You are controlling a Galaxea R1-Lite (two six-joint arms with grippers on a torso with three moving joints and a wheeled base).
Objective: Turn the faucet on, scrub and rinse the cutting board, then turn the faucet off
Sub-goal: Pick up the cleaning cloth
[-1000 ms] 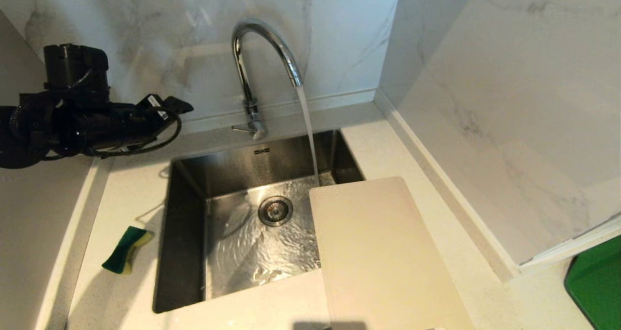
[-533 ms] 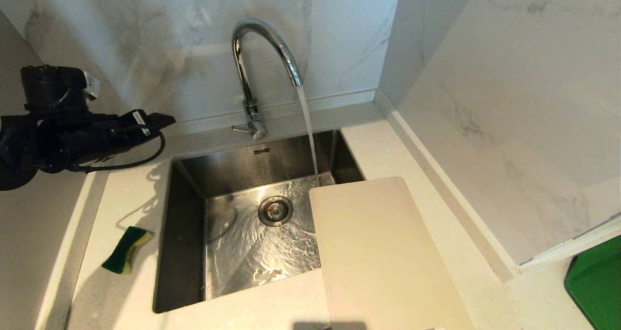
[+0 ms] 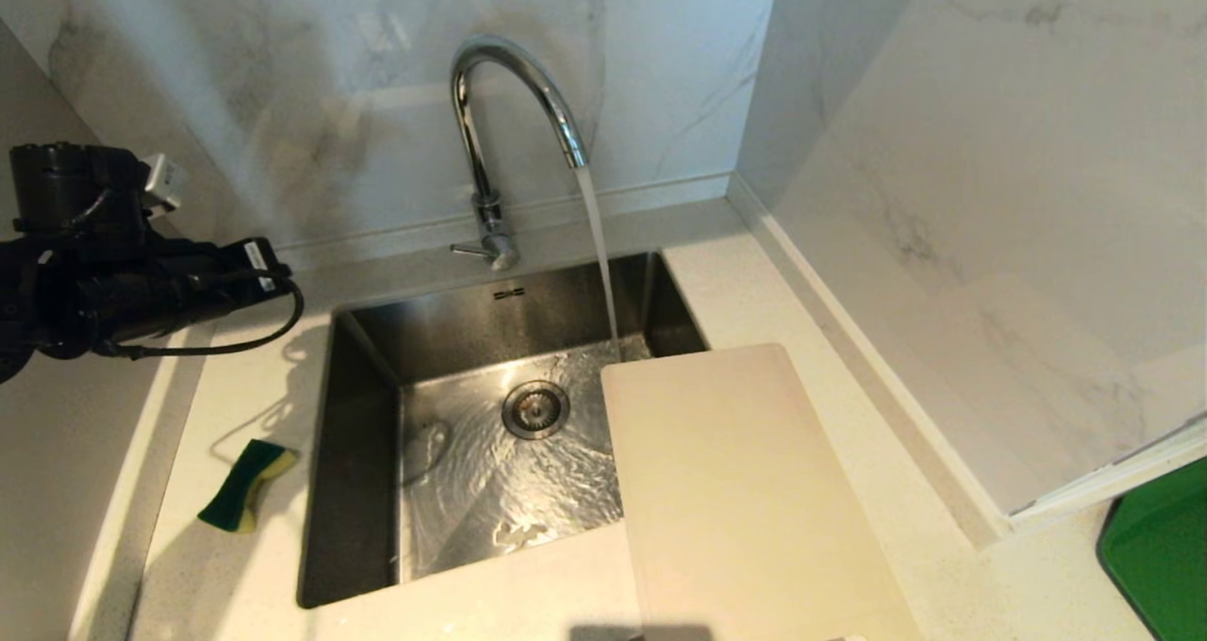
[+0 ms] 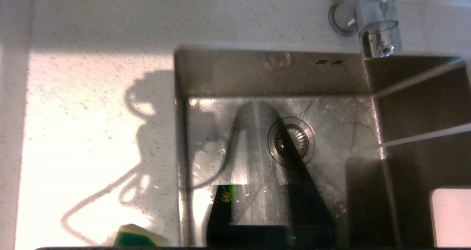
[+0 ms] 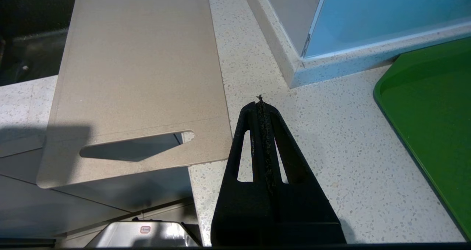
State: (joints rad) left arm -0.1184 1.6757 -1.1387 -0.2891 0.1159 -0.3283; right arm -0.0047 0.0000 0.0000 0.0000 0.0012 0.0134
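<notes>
Water runs from the faucet [image 3: 500, 104] into the sink [image 3: 358, 452], and the cutting board [image 3: 745, 500] lies on the table [image 3: 783, 283] at the sink's right, its far corner overhanging the basin. The left gripper [image 4: 257, 114], fingers apparently together and empty, hangs over the sink near a sponge [image 3: 247, 485]. The right gripper [image 5: 260, 103], fingers pressed together, is over the table just beside the board's slot end.
</notes>
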